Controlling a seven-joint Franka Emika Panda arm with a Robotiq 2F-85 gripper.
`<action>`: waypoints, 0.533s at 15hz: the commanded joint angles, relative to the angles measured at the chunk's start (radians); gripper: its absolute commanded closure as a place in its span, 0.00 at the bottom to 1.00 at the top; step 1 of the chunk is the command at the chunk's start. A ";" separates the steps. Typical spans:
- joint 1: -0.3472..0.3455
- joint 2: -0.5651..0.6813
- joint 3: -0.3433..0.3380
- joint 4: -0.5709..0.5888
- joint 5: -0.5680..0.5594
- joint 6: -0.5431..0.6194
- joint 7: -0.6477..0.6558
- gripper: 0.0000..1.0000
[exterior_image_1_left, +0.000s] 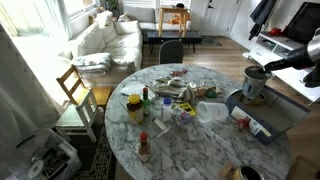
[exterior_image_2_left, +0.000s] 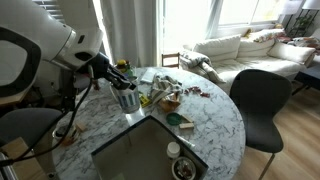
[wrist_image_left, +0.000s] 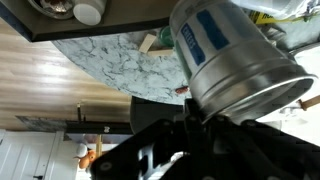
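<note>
Now grips a shiny blue-labelled metal can (wrist_image_left: 225, 55) by its rim in the tightly closed hand (exterior_image_2_left: 120, 84). Holds it over the round marble counter (exterior_image_1_left: 190, 140), at a grey tray (exterior_image_2_left: 130, 150) corner.

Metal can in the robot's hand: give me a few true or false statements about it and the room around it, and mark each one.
1. The hand grips a metal can with a blue label. True.
2. The can stands free on the table, away from the hand. False: the hand is shut on it.
3. The table has a round marbled top. True.
4. The sofa behind the table is red. False: the sofa is white.
5. A dark chair stands at the table's edge. True.
</note>
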 joint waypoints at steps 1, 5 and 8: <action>0.000 0.000 0.000 0.000 0.000 0.000 0.000 0.93; 0.035 0.048 -0.074 0.008 0.047 0.013 -0.018 0.98; 0.103 0.097 -0.201 0.008 0.112 0.034 -0.055 0.98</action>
